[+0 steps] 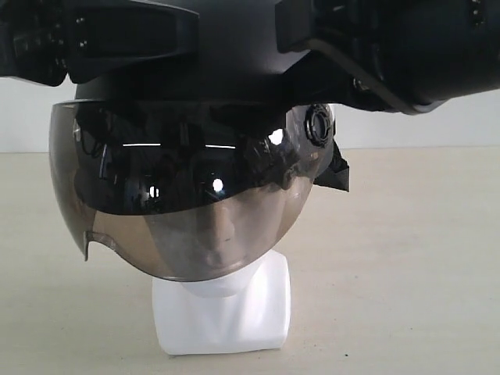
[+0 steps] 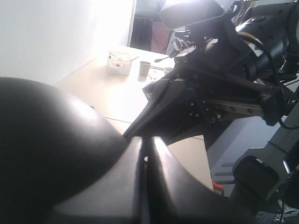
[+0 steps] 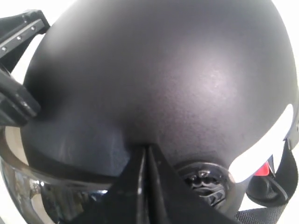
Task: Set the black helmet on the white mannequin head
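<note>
On the tabletop [image 1: 406, 258], the black helmet [image 1: 234, 78] already sits over the white mannequin head [image 1: 223, 312], its visor [image 1: 180, 195] lowered. Left jaws and right jaws are both closed, gripping nothing, tips against the helmet; only withdrawal seems left.

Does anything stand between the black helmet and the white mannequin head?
Nothing visible does: the matte black helmet with smoky visor already sits over the glossy white mannequin head, the shut right gripper against its shell.

i count one black helmet [image 1: 187, 180], one white mannequin head [image 1: 226, 312], one left gripper [image 2: 145, 154], one right gripper [image 3: 145, 158], one basket [image 2: 118, 63], one cup [image 2: 145, 68].
</note>
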{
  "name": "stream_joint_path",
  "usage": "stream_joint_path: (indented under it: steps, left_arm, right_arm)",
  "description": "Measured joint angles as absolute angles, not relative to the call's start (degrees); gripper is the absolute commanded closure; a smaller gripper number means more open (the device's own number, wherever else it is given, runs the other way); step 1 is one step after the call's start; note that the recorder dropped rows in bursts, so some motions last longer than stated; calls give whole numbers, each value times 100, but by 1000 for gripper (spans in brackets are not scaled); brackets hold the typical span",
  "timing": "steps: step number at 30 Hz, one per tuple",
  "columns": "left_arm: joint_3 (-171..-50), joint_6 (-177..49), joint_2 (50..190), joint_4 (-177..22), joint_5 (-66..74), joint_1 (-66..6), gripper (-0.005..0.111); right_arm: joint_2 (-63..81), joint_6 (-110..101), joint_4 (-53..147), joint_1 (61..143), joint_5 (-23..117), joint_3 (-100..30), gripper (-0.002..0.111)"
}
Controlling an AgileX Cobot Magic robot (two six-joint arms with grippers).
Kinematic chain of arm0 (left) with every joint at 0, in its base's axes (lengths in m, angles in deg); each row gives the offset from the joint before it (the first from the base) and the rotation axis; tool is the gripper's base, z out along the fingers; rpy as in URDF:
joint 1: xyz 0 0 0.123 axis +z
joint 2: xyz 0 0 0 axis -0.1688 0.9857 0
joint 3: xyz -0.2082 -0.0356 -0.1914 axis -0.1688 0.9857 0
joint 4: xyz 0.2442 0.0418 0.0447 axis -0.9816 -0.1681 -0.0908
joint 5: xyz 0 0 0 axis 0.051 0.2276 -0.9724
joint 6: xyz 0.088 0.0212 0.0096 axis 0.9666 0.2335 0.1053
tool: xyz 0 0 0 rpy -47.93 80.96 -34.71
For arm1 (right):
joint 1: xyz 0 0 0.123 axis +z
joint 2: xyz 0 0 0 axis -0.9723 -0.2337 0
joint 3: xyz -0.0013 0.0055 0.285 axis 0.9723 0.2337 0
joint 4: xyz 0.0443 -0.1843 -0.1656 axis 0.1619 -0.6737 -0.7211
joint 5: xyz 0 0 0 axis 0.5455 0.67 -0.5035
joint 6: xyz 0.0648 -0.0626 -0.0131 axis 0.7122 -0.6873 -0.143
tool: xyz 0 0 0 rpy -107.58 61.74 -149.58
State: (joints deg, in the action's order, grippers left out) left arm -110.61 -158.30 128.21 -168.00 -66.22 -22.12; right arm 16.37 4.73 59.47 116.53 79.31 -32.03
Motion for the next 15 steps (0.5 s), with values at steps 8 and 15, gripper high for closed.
stream_joint_path:
  steps: [8, 15]
  left_arm:
    - [-11061, -15830, 12821, -16825, -6610, -2212, 102]
    - [-11035, -15840, 12618, -16952, -6460, -2212, 102]
  right_arm:
    - [1665, 473, 5947, 11653, 7896, -3166, 109]
    - [1665, 486, 5947, 11653, 7920, -3166, 109]
